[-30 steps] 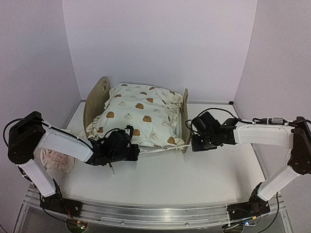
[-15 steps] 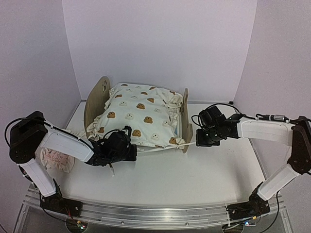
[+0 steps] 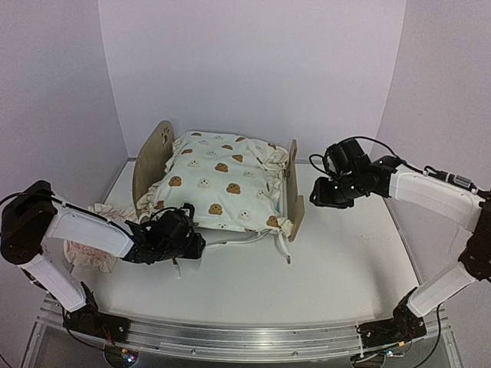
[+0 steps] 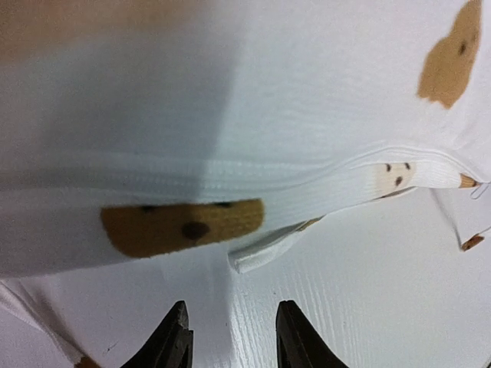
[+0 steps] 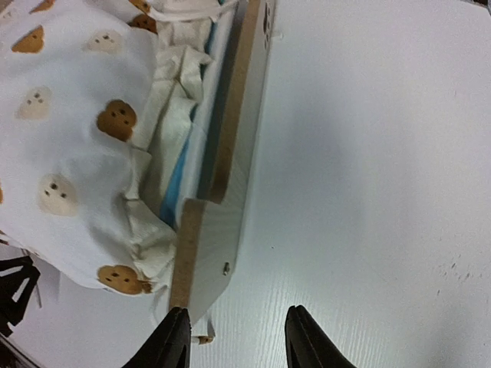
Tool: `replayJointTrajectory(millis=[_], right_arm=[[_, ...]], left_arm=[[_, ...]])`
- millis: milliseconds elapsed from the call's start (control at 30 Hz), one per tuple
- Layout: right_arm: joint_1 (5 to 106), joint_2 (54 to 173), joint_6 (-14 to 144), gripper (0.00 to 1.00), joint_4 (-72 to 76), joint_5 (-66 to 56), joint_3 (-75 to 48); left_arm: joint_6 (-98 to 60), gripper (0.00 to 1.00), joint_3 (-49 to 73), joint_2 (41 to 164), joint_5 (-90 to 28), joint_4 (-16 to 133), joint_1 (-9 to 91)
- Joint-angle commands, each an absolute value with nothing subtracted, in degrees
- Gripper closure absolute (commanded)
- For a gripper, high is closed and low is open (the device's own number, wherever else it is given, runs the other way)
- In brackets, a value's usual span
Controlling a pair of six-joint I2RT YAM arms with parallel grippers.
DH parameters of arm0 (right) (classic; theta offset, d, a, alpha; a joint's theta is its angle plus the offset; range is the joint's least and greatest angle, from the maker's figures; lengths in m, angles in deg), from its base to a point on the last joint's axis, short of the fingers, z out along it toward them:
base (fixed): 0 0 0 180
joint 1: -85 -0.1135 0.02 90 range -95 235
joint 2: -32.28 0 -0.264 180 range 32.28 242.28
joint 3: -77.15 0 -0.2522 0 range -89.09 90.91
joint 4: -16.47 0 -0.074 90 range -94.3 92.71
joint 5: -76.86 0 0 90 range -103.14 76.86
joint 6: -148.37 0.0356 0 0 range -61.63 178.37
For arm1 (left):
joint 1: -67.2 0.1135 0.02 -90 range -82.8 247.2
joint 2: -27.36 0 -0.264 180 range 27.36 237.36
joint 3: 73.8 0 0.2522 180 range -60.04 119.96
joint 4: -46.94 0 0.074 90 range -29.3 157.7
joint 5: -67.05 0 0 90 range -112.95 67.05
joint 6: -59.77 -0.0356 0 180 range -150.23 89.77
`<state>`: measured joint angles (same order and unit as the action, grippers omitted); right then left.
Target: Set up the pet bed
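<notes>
The pet bed [image 3: 292, 201] stands mid-table, with its rounded headboard [image 3: 152, 157] at the left. The cream bear-print quilt [image 3: 222, 180] covers it. My left gripper [image 3: 196, 245] is open and empty, low on the table at the quilt's front edge. In the left wrist view the left gripper [image 4: 230, 341] sits just short of a loose white tie [image 4: 265, 253] under the quilt's hem [image 4: 230, 176]. My right gripper [image 3: 317, 199] is open and empty, raised to the right of the footboard. The right wrist view shows this gripper [image 5: 238, 337] above the footboard [image 5: 230, 192], blue-striped mattress [image 5: 175, 184] and quilt [image 5: 69, 153].
The pinkish ruffled pillow [image 3: 90, 249] lies on the table at the front left, beside my left arm. A quilt tie [image 3: 285, 249] trails onto the table in front of the footboard. White walls enclose the table at the back and both sides.
My right gripper has let go of the quilt tie and moved up and back to the right, away from the footboard. The tie dropped slack. My left gripper has drawn back to the left.
</notes>
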<state>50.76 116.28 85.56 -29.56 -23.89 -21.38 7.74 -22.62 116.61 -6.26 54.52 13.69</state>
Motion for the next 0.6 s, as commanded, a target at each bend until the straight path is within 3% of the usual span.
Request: replayJointTrajectory(millis=[0,167,400,567], right_arm=[[52.7,120.0,84.1,0.55,-31.5,-20.3,-11.9],[55.6,130.8,84.2,0.56,-33.2,-14.1,-0.3],[57.7,142.4,83.6,0.80,-35.6,-6.8,7.2],[57.7,141.6,83.5,0.87,-35.6,-4.8,3.4]], left_arm=[[7.1,0.62,-23.2,111.6,-5.2,56.8,13.8],[7.3,0.62,-23.0,109.8,-1.8,60.2,13.8],[6.7,0.65,-20.6,110.2,1.3,64.2,13.9],[5.3,0.65,-19.7,110.2,1.7,64.0,14.9]])
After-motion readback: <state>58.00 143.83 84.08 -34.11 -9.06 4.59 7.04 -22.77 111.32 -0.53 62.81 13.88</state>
